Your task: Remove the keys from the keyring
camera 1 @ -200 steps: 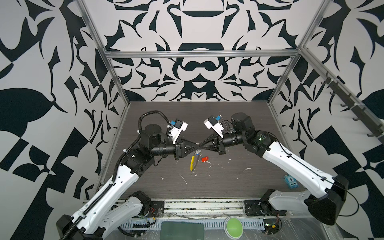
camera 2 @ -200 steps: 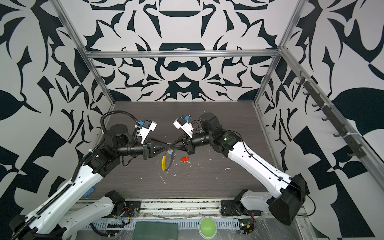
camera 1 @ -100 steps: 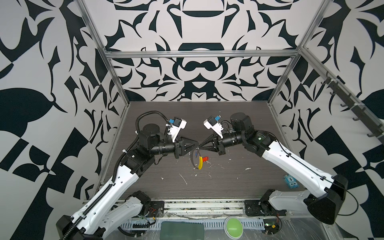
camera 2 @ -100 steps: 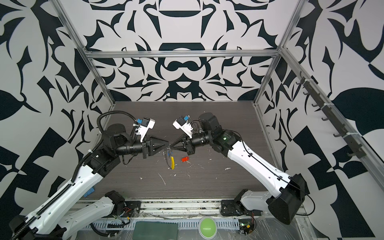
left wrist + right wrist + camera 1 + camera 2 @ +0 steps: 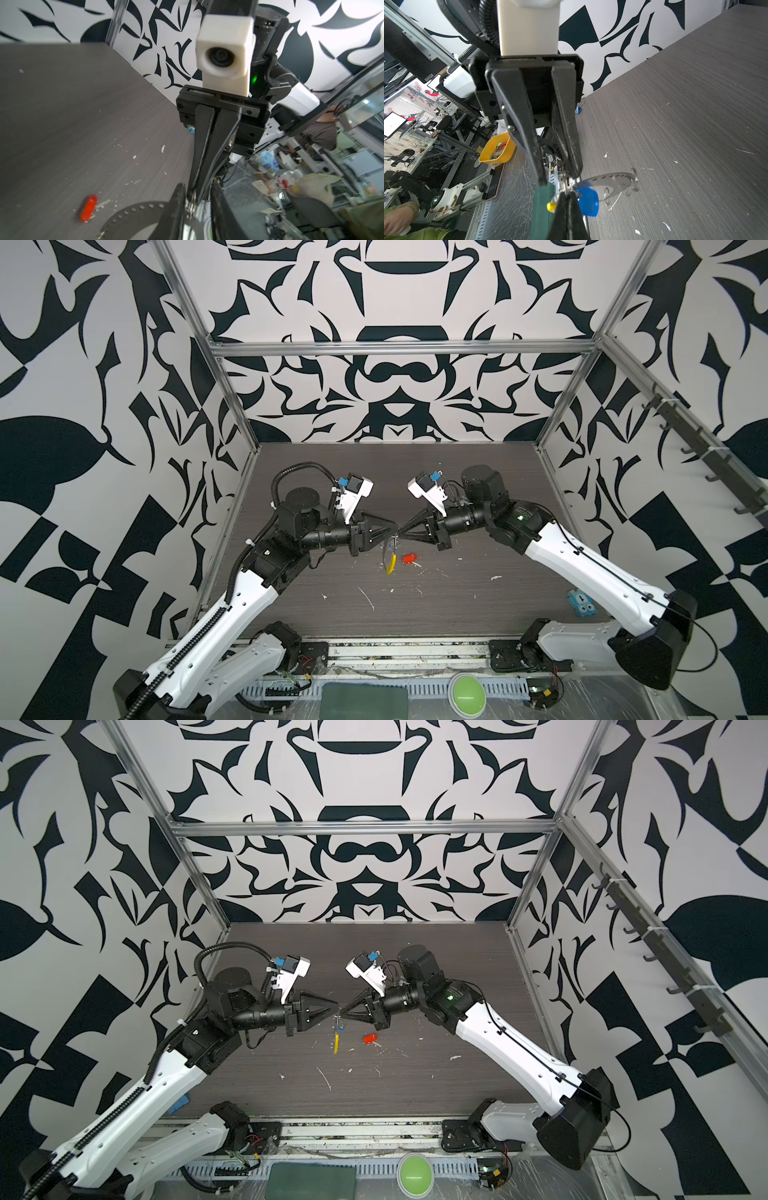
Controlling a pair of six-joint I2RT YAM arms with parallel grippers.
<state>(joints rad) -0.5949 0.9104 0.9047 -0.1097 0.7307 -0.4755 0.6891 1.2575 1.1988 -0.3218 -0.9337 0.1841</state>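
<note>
1. A robotics lab: white robot arms (image 5: 249, 601) are bolted along the bench's (image 5: 457, 614) front edge.
2. An aluminium frame (image 5: 399, 349) carries black-and-white patterned panels (image 5: 399, 290) around it.
3. Beyond stand a monitor (image 5: 393, 124) and a yellow parts bin (image 5: 508, 152).

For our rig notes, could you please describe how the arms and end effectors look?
White shells over black joints. The left arm carries a ribbed black cable conduit; the right arm shows a green light. The left end effector and right end effector are black, tapered wedges under white camera housings.
</note>
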